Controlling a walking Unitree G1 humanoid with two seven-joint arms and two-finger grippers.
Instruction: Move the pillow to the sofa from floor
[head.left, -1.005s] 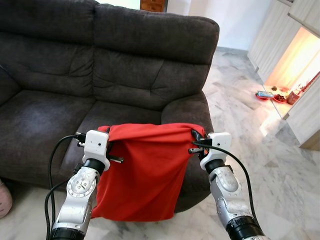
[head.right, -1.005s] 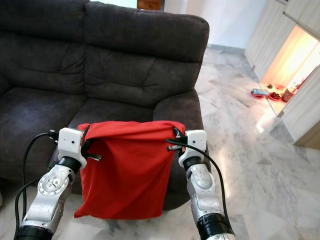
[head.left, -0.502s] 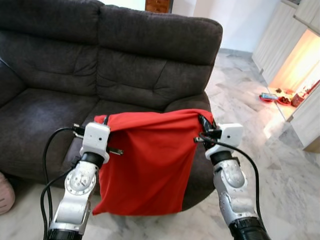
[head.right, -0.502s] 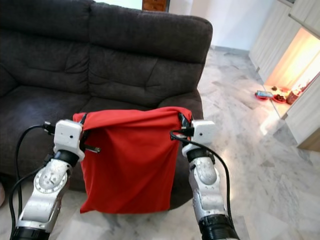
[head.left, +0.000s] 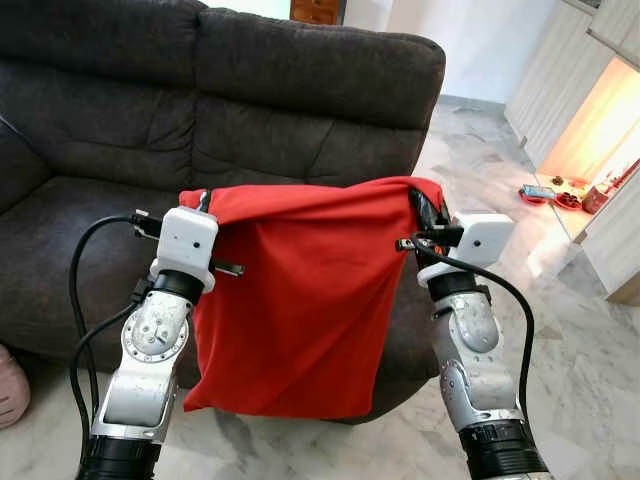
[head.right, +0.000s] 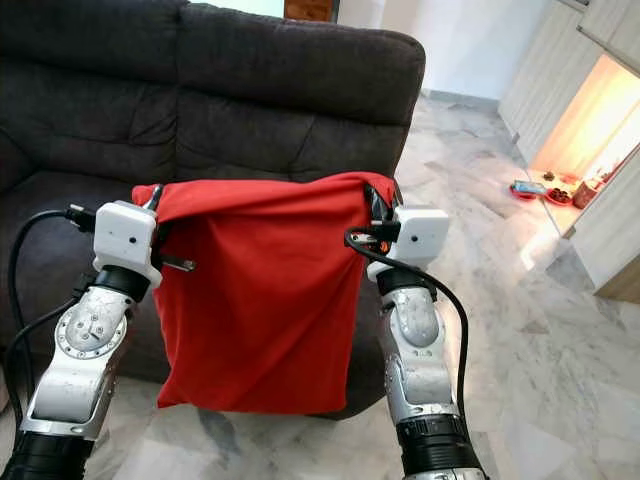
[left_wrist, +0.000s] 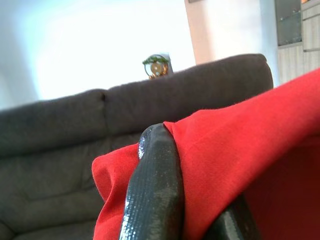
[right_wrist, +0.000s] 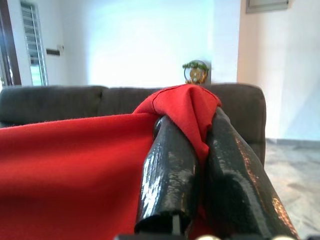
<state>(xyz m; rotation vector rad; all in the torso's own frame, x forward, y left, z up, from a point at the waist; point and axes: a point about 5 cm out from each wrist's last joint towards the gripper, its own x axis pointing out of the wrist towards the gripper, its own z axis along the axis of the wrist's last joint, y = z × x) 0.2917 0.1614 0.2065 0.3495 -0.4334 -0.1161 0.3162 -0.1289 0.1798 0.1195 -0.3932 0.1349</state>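
The step in hand looks like carrying the red pillow (head.left: 300, 300) over the seat of the dark sofa (head.left: 300, 90) and letting it down there; to do it well, both arms should travel forward together and level, so the cloth neither stretches nor slips from one corner, and the hanging lower edge must rise above the sofa's front edge before either grip lets go. The pillow hangs limp like a sheet in front of the sofa, clear of the marble floor (head.left: 570, 330), its top edge level with the lower part of the sofa's backrest. The left gripper (head.left: 203, 203) is pressed together on the top corner nearer the sofa's middle, cloth bunched between its fingers (left_wrist: 155, 200); the right gripper (head.left: 425, 208) pinches the other top corner, on the side of the sofa's armrest, red fabric folded over its fingertips (right_wrist: 172, 170)
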